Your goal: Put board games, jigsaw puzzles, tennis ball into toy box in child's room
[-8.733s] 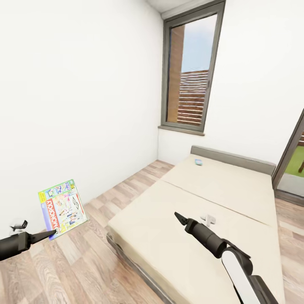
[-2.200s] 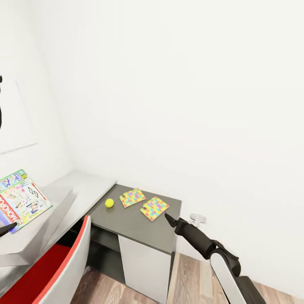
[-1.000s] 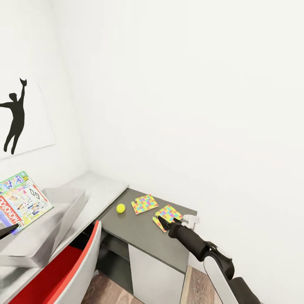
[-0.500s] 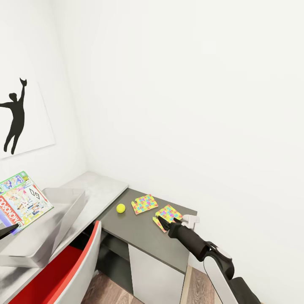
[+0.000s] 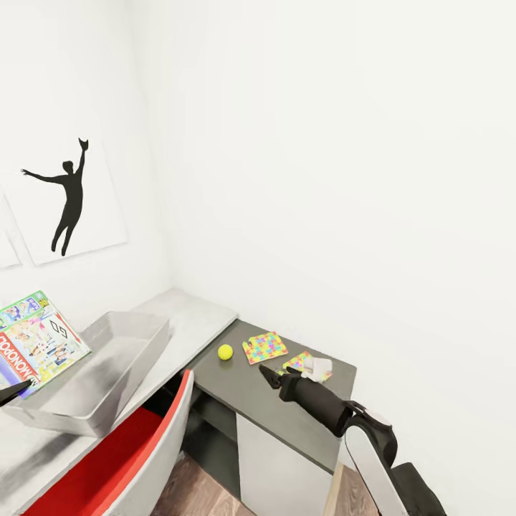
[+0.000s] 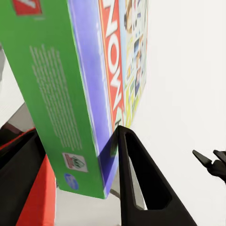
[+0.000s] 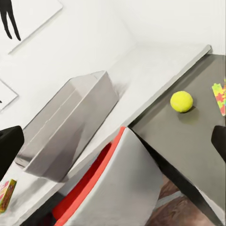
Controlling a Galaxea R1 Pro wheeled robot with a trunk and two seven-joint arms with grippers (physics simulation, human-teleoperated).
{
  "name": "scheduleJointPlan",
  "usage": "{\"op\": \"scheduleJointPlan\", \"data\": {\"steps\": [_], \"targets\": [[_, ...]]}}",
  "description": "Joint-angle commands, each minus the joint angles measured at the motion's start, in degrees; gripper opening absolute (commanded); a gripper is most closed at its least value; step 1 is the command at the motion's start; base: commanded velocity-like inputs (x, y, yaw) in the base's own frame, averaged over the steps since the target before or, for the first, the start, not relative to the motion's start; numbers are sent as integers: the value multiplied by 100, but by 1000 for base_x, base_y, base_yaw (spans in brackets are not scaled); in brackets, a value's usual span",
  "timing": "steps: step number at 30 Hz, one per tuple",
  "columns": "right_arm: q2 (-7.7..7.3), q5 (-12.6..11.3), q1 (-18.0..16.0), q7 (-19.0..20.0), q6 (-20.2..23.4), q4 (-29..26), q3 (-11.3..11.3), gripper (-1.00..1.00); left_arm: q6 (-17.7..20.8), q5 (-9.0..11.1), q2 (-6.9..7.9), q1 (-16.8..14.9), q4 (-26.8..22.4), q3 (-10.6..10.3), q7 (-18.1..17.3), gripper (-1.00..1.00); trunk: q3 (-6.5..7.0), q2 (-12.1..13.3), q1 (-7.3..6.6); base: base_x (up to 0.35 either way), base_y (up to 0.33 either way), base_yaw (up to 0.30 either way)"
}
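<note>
Two board games are in sight, a Monopoly box, up beside the single toy box [image 5: 107,373], and another on the table. On the dark section of the table [image 5: 251,398] past the bin lie two jigsaw puzzles [image 5: 264,347] (the farther one [image 5: 297,360] partly hidden) and one tennis ball [image 5: 225,352]. One red chair [image 5: 122,459] stands below the bin.

Toy box [image 5: 107,373] open on top, unobstructed from above; held board game [image 5: 36,344] hangs at its 9 o'clock, over the rim. Red-and-grey chair [image 5: 136,459] tucked against the desk [image 5: 193,319] edge at box's 5 o'clock blocks low approach. Dark desk section: tennis ball [image 5: 225,352] and jigsaw puzzles [image 5: 264,347] lie apart, with bare top toward 6 o'clock.
</note>
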Motion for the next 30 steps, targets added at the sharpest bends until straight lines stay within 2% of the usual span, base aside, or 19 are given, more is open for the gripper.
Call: {"op": "scheduleJointPlan", "data": {"steps": [1,6,10,19,30], "targets": [[0,-17,-98,3,241,-32,-2,100,57,-11,-4,-10,-1,3,-28,-100,-11,-10,2,0,0,281],[32,-52,-362,-25,635,-70,-4,100,51,-13,-23,-11,-1,3,-28,-100,-9,-10,2,0,0,284],[45,-69,-418,-88,792,-70,-59,100,50,-14,-27,-11,-1,3,-28,-100,-9,-10,2,0,0,287],[84,-31,-425,-352,820,-61,-96,100,58,-14,-30,-11,1,3,-28,-100,-9,-10,2,29,0,278],[85,-22,-425,-378,784,-55,-96,100,58,7,-48,-11,8,8,-28,-100,-9,-10,2,205,0,40]]}}
